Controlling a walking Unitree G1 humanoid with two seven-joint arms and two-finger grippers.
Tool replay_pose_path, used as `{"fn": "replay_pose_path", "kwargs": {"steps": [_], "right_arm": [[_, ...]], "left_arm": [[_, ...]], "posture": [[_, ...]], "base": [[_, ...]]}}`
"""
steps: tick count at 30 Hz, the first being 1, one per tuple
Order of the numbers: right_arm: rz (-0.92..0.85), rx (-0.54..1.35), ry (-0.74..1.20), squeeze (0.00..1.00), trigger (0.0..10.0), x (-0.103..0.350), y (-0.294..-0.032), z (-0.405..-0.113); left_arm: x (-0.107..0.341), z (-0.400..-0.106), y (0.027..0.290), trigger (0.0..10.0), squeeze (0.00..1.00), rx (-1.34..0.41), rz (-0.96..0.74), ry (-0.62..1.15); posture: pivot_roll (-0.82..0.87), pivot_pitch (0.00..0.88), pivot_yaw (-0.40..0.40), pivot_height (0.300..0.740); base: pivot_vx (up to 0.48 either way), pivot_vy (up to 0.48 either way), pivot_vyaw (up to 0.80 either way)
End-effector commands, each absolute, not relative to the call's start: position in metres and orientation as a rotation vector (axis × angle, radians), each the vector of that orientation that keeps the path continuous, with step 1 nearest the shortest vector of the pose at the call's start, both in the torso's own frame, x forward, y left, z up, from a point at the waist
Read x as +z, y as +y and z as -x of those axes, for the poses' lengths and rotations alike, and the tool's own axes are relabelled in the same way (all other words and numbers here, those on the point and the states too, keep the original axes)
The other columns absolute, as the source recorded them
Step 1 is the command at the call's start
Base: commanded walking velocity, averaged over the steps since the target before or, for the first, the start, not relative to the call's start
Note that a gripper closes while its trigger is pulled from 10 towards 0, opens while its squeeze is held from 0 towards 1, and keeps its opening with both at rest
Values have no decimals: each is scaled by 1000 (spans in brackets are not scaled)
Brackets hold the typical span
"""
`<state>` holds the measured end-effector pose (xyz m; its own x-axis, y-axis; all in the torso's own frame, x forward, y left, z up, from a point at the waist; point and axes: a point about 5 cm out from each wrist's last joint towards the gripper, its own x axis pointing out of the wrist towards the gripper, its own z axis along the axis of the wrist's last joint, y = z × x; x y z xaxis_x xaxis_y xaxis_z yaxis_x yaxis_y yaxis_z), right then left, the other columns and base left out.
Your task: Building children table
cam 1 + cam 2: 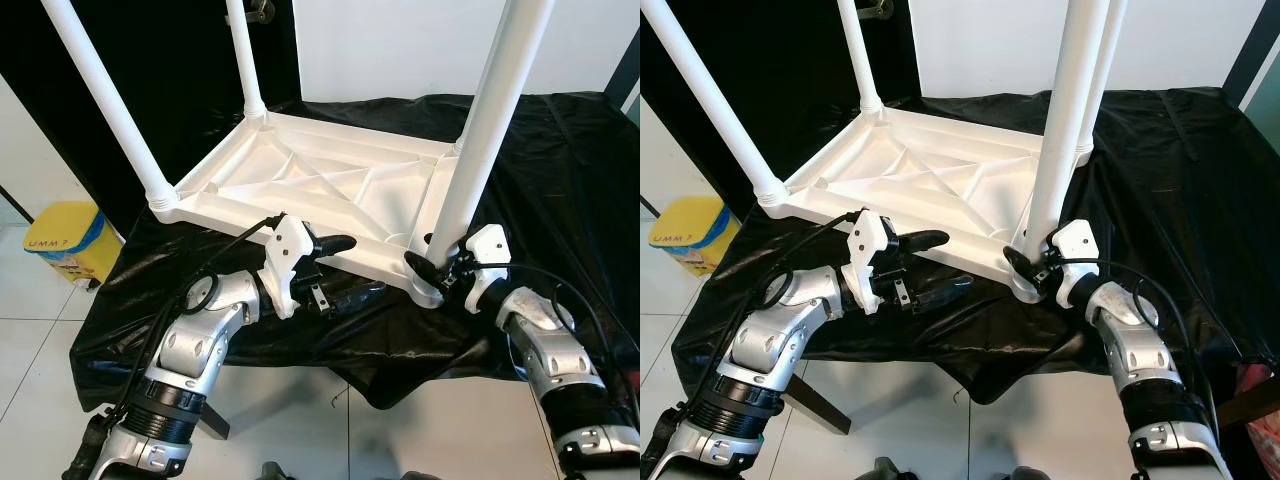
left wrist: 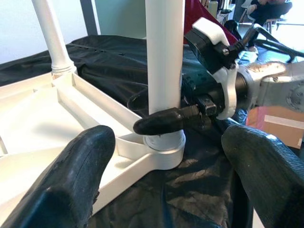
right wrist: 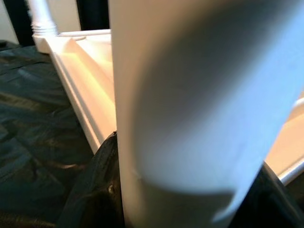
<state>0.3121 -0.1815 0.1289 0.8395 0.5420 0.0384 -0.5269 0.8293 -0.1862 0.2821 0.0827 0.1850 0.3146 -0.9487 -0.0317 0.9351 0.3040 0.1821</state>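
Upturned white children's table (image 1: pixel 330 185) on black-draped bench (image 1: pixel 560 160) ahead of both tools, right tool (image 1: pixel 432 262) clenched around the near table leg (image 1: pixel 480 140) at its socket, left tool (image 1: pixel 345 268) spread, ungrasping, just beside table's near edge

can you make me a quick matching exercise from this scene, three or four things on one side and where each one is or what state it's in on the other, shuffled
Things:
1. right claw
2. left claw
3. yellow bin
4. tabletop

Places or states:
A. on the floor, to the robot's left
B. shut on the near table leg, close to its base
C. upside down on the black cloth
D. open, at the tabletop's near edge

Pairs: 1-B, 2-D, 3-A, 4-C
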Motion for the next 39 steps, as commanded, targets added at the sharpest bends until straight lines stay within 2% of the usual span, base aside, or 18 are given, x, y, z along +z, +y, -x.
{"fn": "replay_pose_path", "kwargs": {"steps": [1,4,7,13,16,18,23,30,39], "right_arm": [[153,525,-84,0,10000,125,-184,-310],[139,447,-95,0,10000,125,-183,-310],[92,289,-103,0,10000,126,-181,-310],[102,223,-109,0,10000,125,-177,-307],[79,84,-92,0,10000,119,-172,-302],[79,84,-92,0,10000,119,-172,-302],[42,-266,-32,0,10000,104,-166,-287],[6,-321,-14,0,10000,102,-157,-285],[39,-359,-24,0,10000,107,-158,-284]], "left_arm": [[186,-285,86,10000,0,-1215,-187,-86],[186,-286,85,10000,0,-1221,-188,-85],[186,-287,82,10000,0,-1227,-187,-85],[184,-286,81,10000,0,-1229,-178,-84],[184,-287,80,10000,0,-1240,-176,-83],[184,-287,80,10000,0,-1240,-176,-83],[186,-288,77,10000,0,-1257,-178,-87],[186,-288,76,10000,0,-1264,-176,-85],[186,-289,75,10000,0,-1270,-173,-87]], "posture": [[-161,22,48,740],[-173,29,51,740],[-175,32,52,740],[-181,33,56,740],[-194,35,65,740],[-194,35,65,740],[-195,38,79,740],[-202,40,85,740],[-210,38,71,740]], "base": [[0,0,0],[0,0,0],[0,0,0],[0,0,0],[0,0,0],[0,0,0],[0,0,0],[0,0,0],[0,0,0]]}}
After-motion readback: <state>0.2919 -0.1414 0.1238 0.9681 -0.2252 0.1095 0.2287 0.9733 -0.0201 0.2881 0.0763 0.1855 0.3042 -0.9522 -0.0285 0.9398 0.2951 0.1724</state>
